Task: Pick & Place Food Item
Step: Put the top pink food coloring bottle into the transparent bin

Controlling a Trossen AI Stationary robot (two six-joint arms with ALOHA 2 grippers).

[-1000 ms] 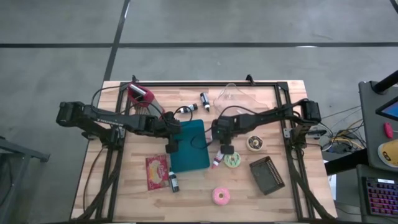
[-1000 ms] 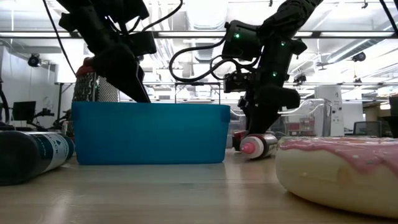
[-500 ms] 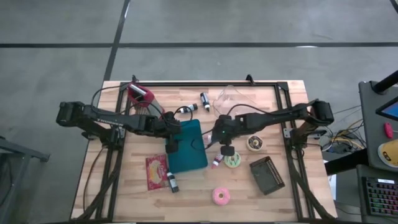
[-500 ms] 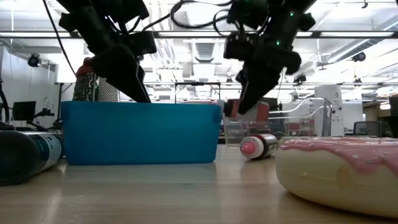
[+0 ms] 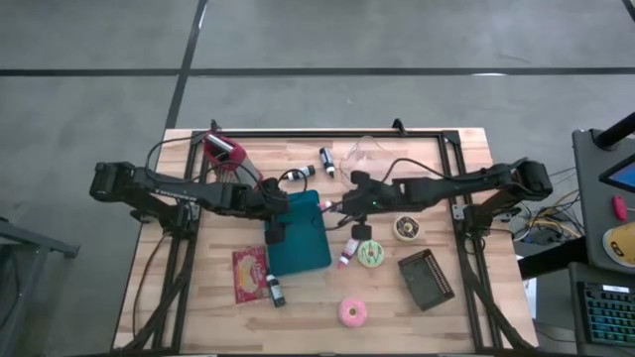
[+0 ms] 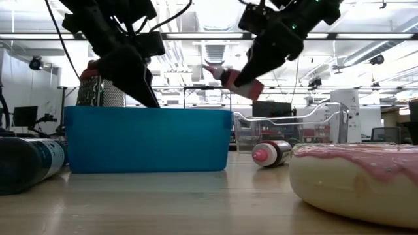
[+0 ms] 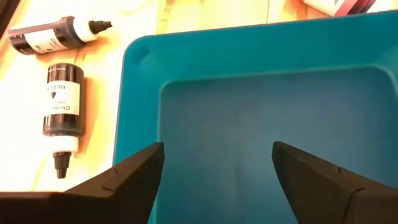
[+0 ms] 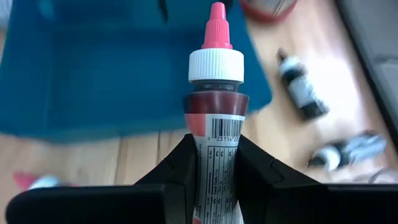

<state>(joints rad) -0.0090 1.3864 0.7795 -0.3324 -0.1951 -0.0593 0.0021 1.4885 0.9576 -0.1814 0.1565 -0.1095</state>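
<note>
High view: the wooden table (image 5: 198, 297) spreads under both my arms, and the teal bin (image 5: 303, 238) sits between my grippers. My left gripper (image 5: 274, 224) hangs just over the bin's near edge with its fingers spread wide and empty; I judge it waits there so the bin is steadied or simply out of the way. My right gripper (image 6: 251, 77) pinches the red-capped bottle (image 8: 214, 93) by its body, lifted clear of the table, cap pointing ahead toward the bin, so a short carry forward would bring it over the opening. Below and beyond that hand lie a green-iced donut (image 5: 371, 254) and, farther, a pink donut (image 5: 353, 312).
</note>
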